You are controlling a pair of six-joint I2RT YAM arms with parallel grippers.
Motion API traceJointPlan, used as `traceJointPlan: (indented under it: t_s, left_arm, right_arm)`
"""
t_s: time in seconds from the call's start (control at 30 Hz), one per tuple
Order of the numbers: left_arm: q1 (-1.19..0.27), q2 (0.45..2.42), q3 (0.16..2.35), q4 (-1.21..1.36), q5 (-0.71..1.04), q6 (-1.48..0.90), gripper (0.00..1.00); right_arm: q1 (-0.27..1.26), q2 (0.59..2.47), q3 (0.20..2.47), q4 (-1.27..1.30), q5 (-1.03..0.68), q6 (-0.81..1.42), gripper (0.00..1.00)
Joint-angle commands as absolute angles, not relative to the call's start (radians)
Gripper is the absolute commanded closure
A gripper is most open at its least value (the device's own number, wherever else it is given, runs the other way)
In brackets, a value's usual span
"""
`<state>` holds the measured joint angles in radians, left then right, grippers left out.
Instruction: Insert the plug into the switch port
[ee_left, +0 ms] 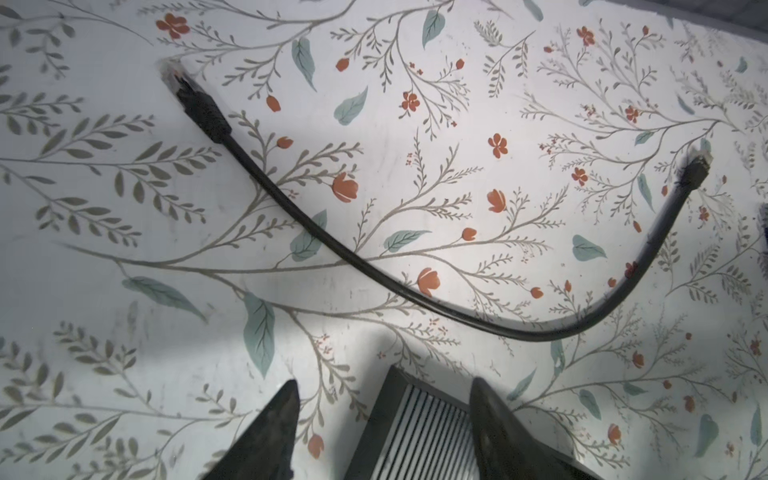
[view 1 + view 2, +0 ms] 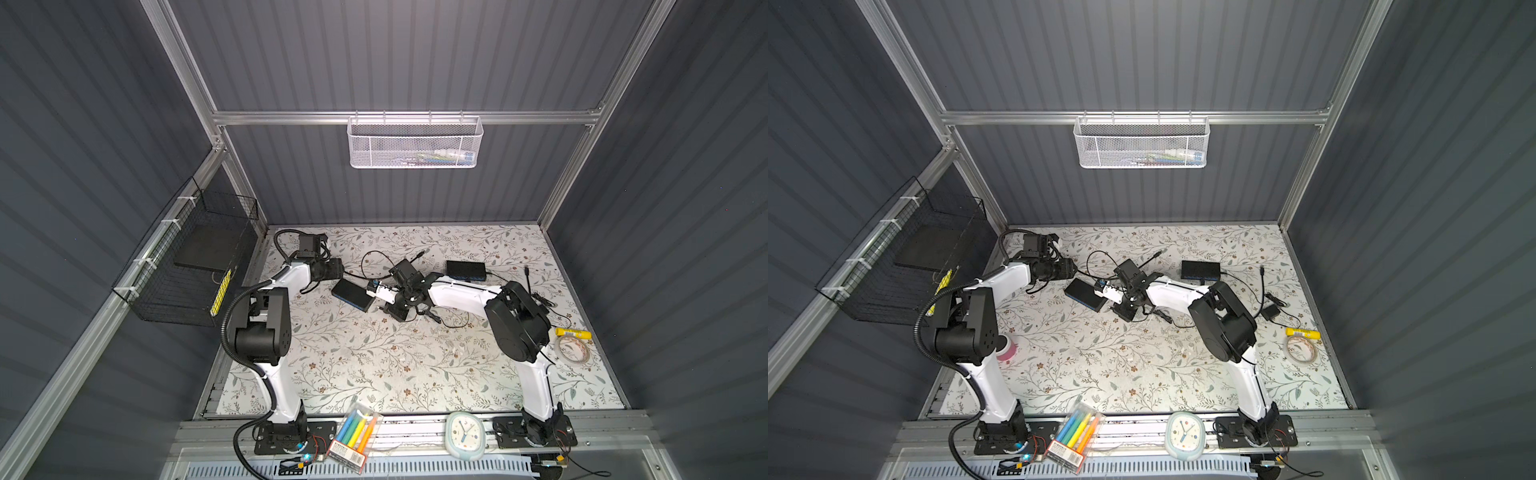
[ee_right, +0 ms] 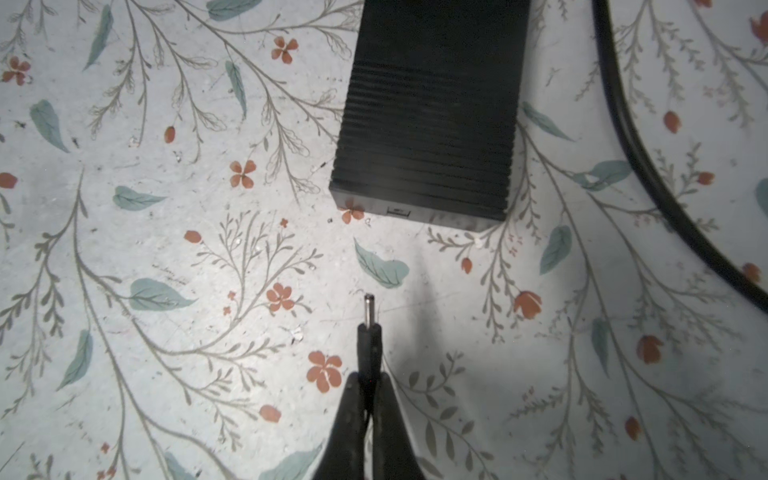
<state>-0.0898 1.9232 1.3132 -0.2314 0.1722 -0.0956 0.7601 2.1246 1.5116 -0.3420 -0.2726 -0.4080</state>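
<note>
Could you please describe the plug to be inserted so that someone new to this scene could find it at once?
On the floral table, near the middle, the right pincer is shut on the plug, just short of a ribbed black switch. It is a slim black barrel with a round metal pin, unlike the clear, square-ended plugs of the loose black cable nearby.

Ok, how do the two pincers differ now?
The left pincer is open and empty; the right pincer is shut on the plug. The left straddles a corner of the switch; the right sits short of its end face, plug pointing at it. Both are at the same switch.
</note>
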Motion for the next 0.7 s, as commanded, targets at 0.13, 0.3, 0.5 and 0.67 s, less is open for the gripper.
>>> traceJointPlan:
  t_s: [0.13,0.3,0.5,0.67]
  left_arm:
    - [-0.085,2.007,1.384,-0.327,0.19,-0.022,0.36]
    - [-0.085,2.04,1.402,-0.354,0.236,-0.006,0.38]
    - [-0.085,2.045,1.402,-0.344,0.251,-0.014,0.39]
    - [-0.085,2.038,1.391,-0.337,0.262,-0.014,0.39]
  right_arm:
    - [0.751,2.192,1.619,-0.444,-0.309,-0.435,1.0]
    - [0.745,2.235,1.682,-0.482,-0.302,-0.442,1.0]
    - [0.745,2.274,1.736,-0.514,-0.3,-0.448,1.0]
    - [0.747,2.29,1.757,-0.531,-0.312,-0.452,1.0]
